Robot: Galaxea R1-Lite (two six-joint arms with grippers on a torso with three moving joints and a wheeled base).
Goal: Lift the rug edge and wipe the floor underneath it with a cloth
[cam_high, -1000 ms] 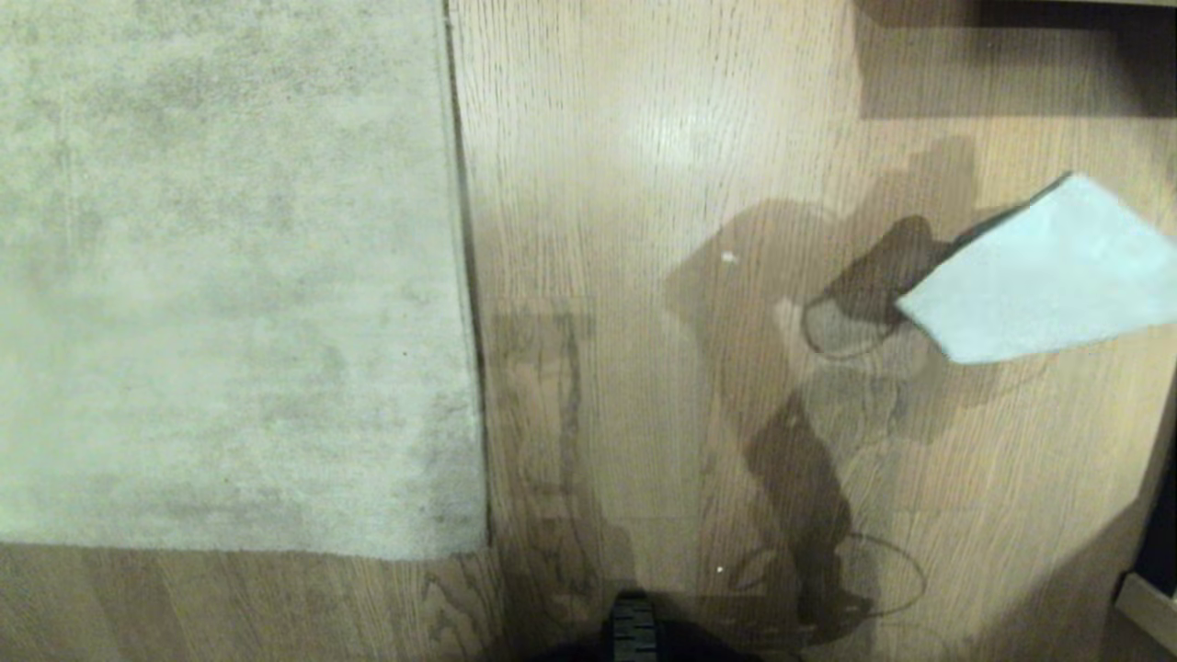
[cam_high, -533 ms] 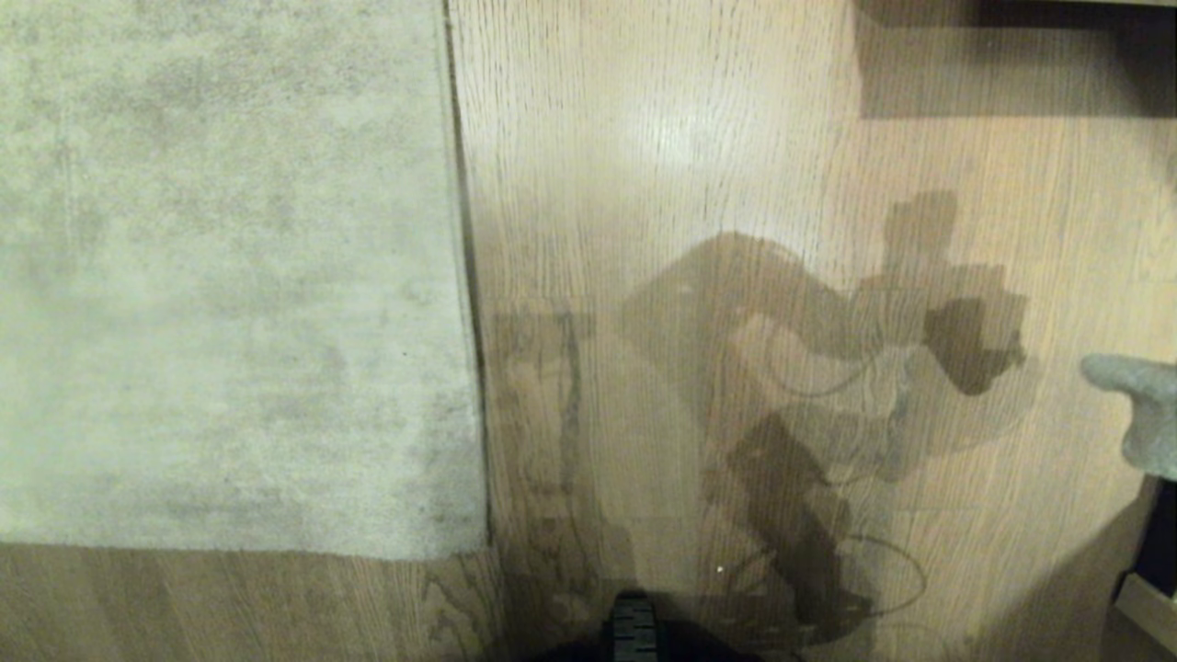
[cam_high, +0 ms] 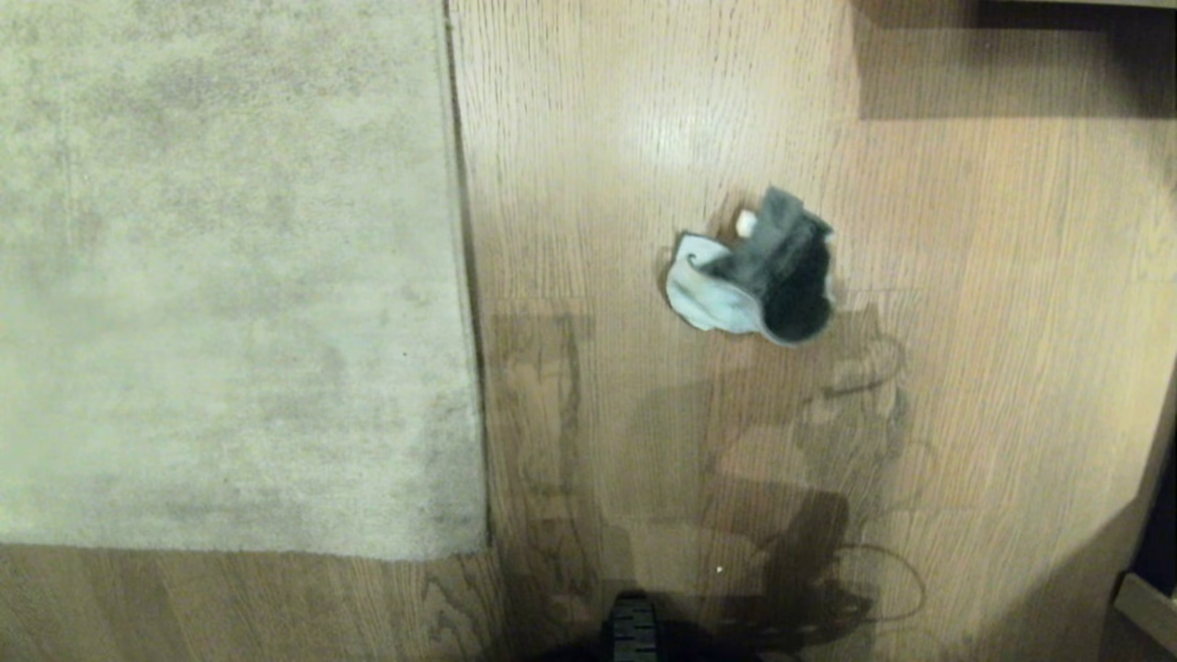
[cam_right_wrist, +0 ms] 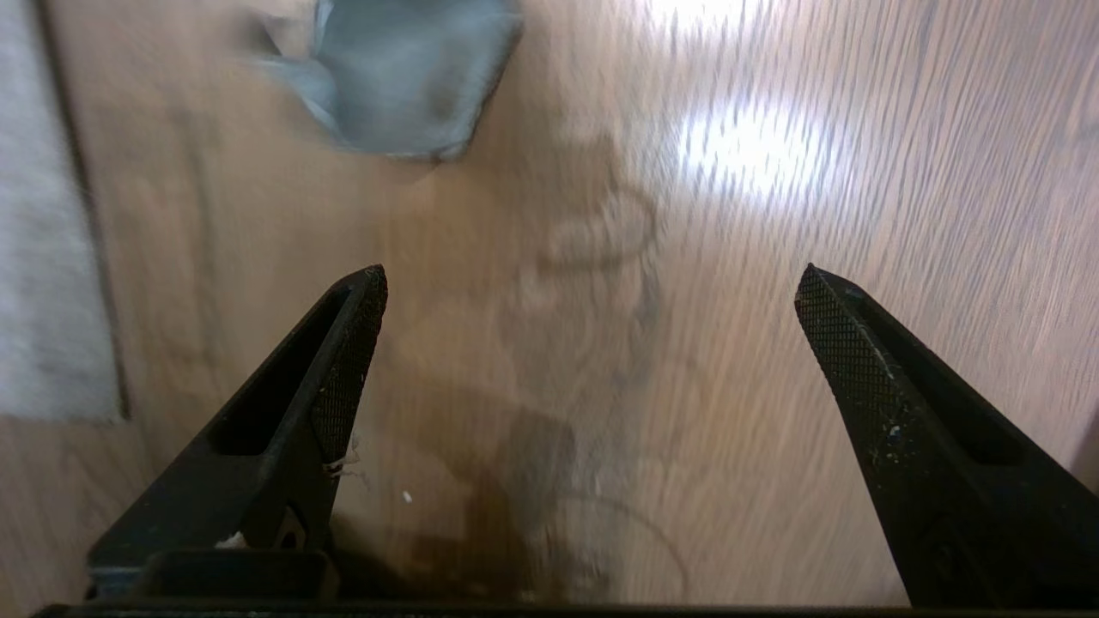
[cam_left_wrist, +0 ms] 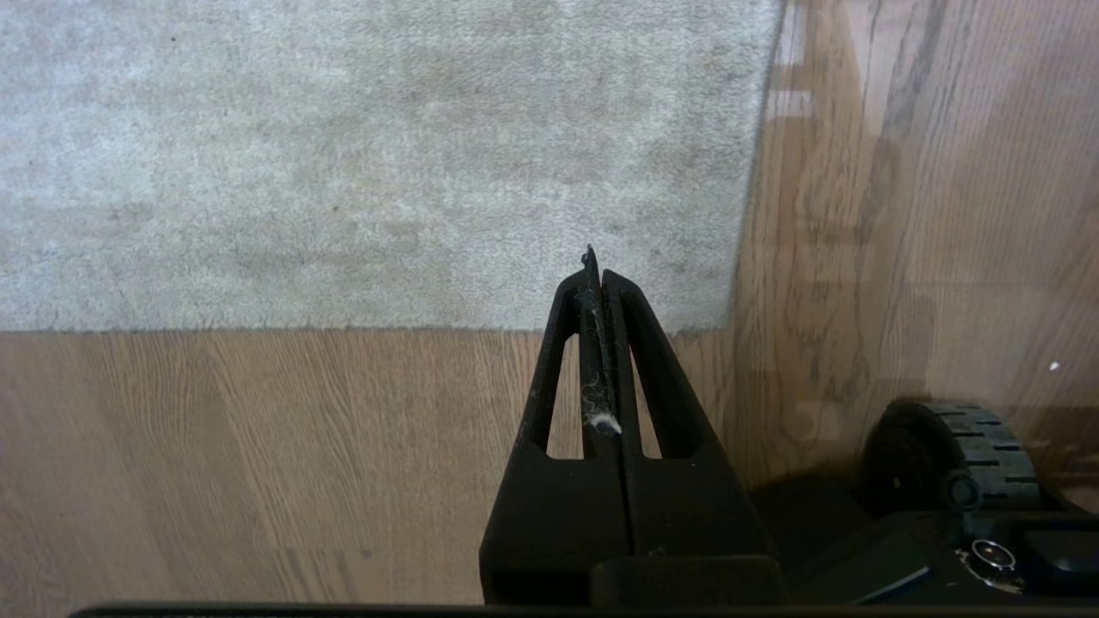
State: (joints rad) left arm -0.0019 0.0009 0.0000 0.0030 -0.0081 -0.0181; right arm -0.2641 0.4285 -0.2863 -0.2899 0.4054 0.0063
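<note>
The cloth (cam_high: 749,276), pale blue-white and crumpled, lies by itself on the wood floor (cam_high: 975,276), to the right of the rug. The rug edge (cam_high: 462,276) runs straight down to a corner (cam_high: 483,550) and lies flat. Neither gripper shows in the head view. In the right wrist view my right gripper (cam_right_wrist: 591,275) is open and empty above bare floor, with the cloth (cam_right_wrist: 403,77) beyond its fingertips and the rug (cam_right_wrist: 43,257) off to one side. My left gripper (cam_left_wrist: 595,266) is shut with nothing in it, above the rug corner (cam_left_wrist: 734,319).
My base wheel (cam_high: 634,634) shows at the bottom of the head view and again (cam_left_wrist: 944,446) beside the left gripper. Dark furniture (cam_high: 1011,46) casts a shadow at the top right. A pale ledge (cam_high: 1145,602) sits at the lower right edge.
The cloth was up in the air at the right edge of the head view; now it lies crumpled on the floor in the middle. The arm's shadow has drawn back toward the base.
</note>
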